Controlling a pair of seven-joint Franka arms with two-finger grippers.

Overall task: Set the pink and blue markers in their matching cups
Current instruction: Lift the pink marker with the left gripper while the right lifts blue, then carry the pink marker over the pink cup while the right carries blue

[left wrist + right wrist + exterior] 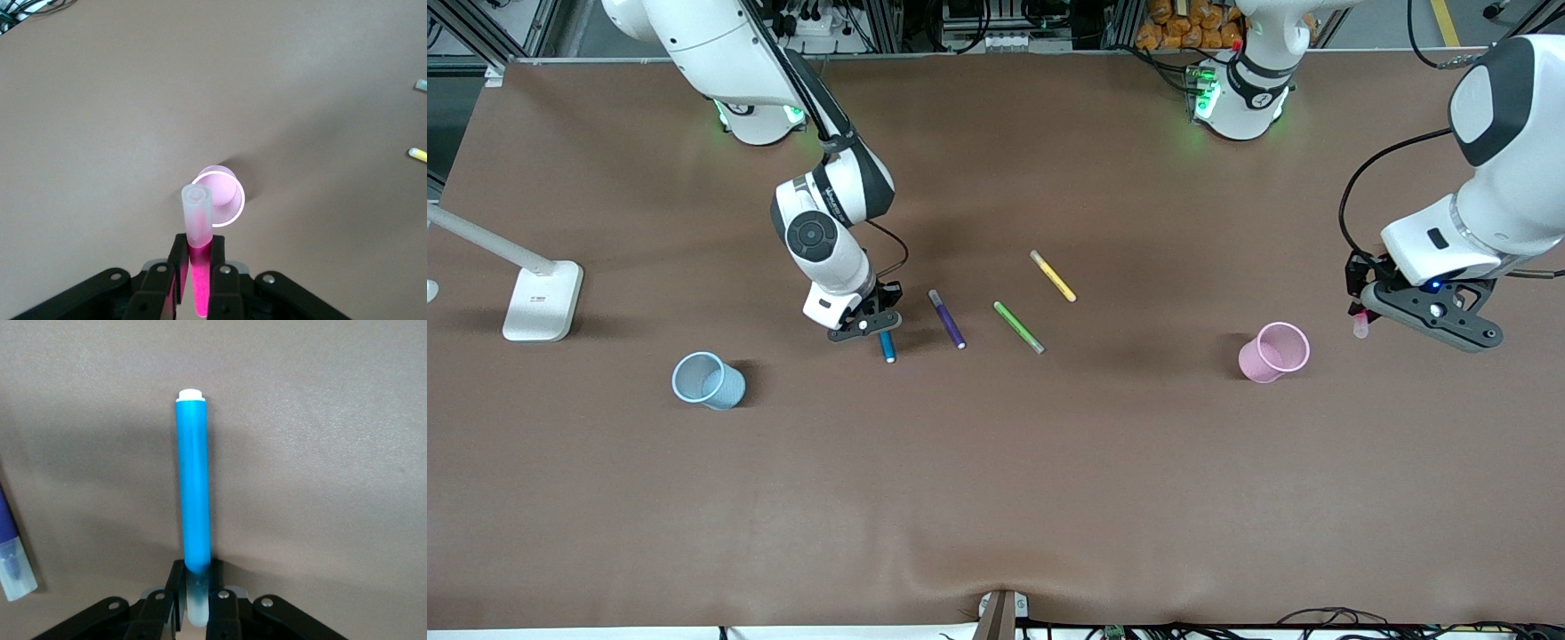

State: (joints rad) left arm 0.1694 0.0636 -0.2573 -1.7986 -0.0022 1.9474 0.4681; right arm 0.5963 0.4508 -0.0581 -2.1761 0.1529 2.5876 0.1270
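The blue marker (887, 345) lies on the table, and my right gripper (869, 325) is shut on its pale cap end. In the right wrist view the blue marker (193, 487) runs straight out from that gripper (198, 587), white end farthest. My left gripper (1360, 318) hangs over the table toward the left arm's end from the pink cup (1274, 352), shut on the pink marker (1360, 327). The left wrist view shows the pink marker (198, 220) cap-down between the left gripper (199, 257) fingers, with the pink cup (227, 190) below. The blue cup (708, 380) stands toward the right arm's end.
A purple marker (947, 318), a green marker (1019, 327) and a yellow marker (1053, 276) lie mid-table between the two cups. The purple marker (12, 560) lies close beside the right gripper. A white stand base (543, 300) sits at the right arm's end.
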